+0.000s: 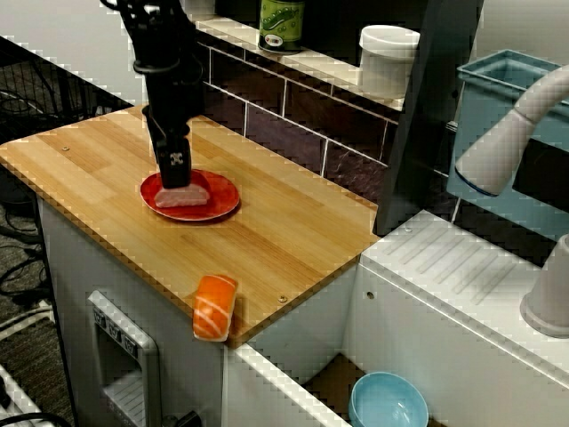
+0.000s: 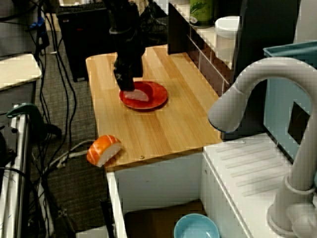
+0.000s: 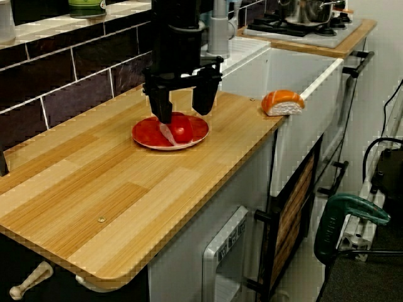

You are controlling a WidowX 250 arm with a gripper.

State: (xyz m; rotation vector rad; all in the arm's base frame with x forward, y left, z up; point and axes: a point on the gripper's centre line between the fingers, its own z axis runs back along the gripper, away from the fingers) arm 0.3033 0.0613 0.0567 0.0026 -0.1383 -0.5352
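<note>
Fingers spread open, empty, wide enough to straddle tuna sushi on red plate; salmon sushi perched on far desk edge.

Room above counter beside plate, tiled wall behind, salmon sushi at edge

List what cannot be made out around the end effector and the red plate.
- Front view: the end effector covers the top of the sushi piece on the red plate, so contact cannot be told.
- Front view: the green can is cut off by the top edge; its label is unreadable.
- Front view: the blue bowl is cut off by the bottom edge.
</note>
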